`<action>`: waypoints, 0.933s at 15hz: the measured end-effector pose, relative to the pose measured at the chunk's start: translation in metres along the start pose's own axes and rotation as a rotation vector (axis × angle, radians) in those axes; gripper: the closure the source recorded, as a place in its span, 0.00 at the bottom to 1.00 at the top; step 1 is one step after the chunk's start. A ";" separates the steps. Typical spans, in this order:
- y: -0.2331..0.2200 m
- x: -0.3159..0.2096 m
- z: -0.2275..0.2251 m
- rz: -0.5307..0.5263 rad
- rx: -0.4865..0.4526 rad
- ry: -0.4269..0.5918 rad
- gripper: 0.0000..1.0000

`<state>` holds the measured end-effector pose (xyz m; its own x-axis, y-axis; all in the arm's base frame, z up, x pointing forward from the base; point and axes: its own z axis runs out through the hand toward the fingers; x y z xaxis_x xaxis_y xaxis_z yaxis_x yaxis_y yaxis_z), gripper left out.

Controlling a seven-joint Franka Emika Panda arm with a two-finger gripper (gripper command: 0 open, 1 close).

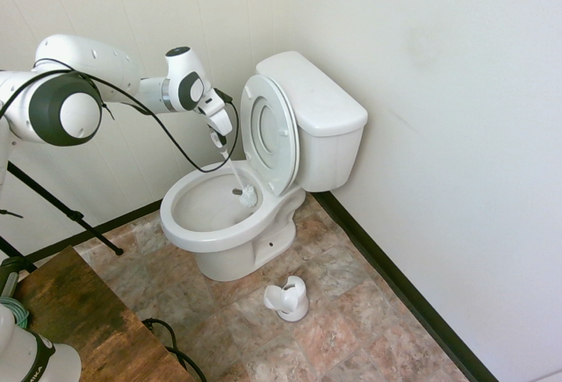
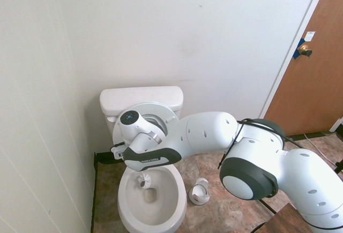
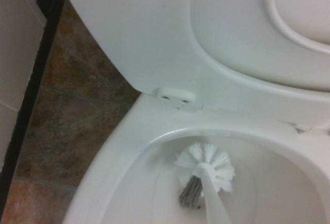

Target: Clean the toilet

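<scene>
The toilet (image 1: 233,224) stands against the wall, tank (image 1: 320,118) at the back, with the seat and lid (image 1: 268,132) raised upright and leaning against the tank front. The bowl is open and its rim is unobstructed.

The white arm reaches in over the bowl from the side, and the gripper (image 1: 219,139) points steeply downward just in front of the raised seat. The jaws are closed on the handle of a white toilet brush (image 1: 247,194) (the handle runs down from the fingers at a slant into the bowl). The brush head sits inside the bowl near the rear wall, below the seat hinge; whether the bristles touch the ceramic cannot be told.

In the wrist view the brush head (image 3: 205,170) shows a round ring of white bristles with a darker grey tuft on one side, and the handle runs off the picture's edge. A seat bumper (image 3: 177,95) is visible on the underside of the raised seat.

A small white brush holder (image 1: 288,299) rests on the brown tiled floor (image 1: 351,312), near the base of the toilet and apart from it.

A wooden surface (image 1: 79,312) occupies the near corner in the first exterior view. A brown door (image 2: 313,67) appears in the second exterior view.
</scene>
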<state>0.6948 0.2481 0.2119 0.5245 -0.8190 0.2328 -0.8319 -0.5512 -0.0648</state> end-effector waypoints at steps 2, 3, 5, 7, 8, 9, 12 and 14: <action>0.012 -0.010 -0.033 -0.013 -0.028 0.002 1.00; 0.020 -0.014 -0.050 -0.019 -0.039 0.004 1.00; 0.038 -0.017 -0.082 -0.022 -0.044 -0.006 1.00; 0.059 -0.010 -0.117 -0.012 -0.027 -0.009 1.00; 0.071 -0.005 -0.135 -0.002 -0.015 -0.009 1.00; 0.085 0.004 -0.152 0.014 -0.005 -0.008 1.00; 0.138 0.042 -0.193 0.073 0.017 0.008 1.00; 0.177 0.070 -0.212 0.120 0.025 0.019 1.00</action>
<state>0.5457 0.1266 0.4224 0.4178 -0.8761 0.2406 -0.8834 -0.4536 -0.1175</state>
